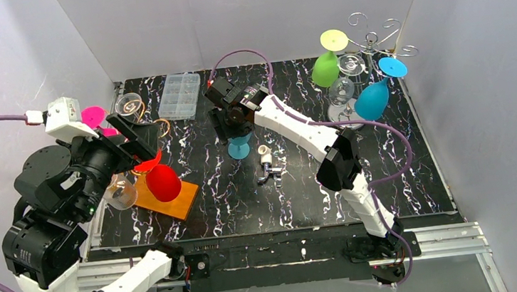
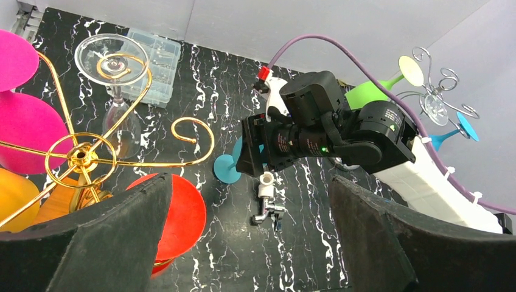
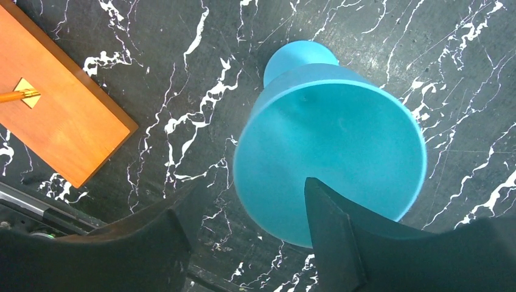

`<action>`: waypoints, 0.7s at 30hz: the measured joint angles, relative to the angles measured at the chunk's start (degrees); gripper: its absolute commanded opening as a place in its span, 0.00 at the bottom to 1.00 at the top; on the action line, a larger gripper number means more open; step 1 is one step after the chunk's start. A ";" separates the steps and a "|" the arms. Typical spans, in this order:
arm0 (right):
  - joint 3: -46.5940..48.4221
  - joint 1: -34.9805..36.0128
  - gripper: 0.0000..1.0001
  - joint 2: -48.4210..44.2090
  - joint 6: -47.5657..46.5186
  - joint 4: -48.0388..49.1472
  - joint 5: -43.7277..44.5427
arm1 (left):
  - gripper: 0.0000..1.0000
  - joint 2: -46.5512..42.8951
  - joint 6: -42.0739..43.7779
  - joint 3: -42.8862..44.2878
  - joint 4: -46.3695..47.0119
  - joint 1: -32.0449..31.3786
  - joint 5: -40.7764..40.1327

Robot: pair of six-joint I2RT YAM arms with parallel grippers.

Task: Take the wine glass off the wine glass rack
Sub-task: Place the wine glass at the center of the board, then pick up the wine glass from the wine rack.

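A teal wine glass (image 1: 239,148) stands upright on the black marble table, off any rack. In the right wrist view I look down into its bowl (image 3: 328,134). My right gripper (image 3: 246,194) hovers over it, open: one finger crosses the near rim, the other stands clear to the left. The gold rack (image 2: 82,155) at the left carries a red glass (image 2: 179,213), a clear glass (image 2: 112,61) and a pink glass (image 2: 24,128). My left gripper (image 2: 248,182) is wide open beside the red glass, holding nothing.
A silver rack (image 1: 374,38) at the back right holds a green glass (image 1: 325,68), a blue glass (image 1: 373,99) and clear ones. A metal tap fitting (image 1: 266,163) lies near the teal glass. A clear plastic box (image 1: 179,95) sits at the back. The gold rack's wooden base (image 3: 61,115) lies left.
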 measured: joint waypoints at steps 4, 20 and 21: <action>0.00 0.00 0.72 -0.07 0.07 0.72 0.00 | 0.99 0.39 -0.17 -0.13 -0.44 0.00 0.02; 0.00 0.00 0.83 -3.32 0.44 4.00 -0.09 | 0.99 3.43 -1.66 -0.13 -5.05 0.00 -2.03; 0.00 0.00 0.83 -3.85 0.44 4.26 -0.09 | 0.99 3.58 -1.75 -0.13 -5.46 0.00 -2.36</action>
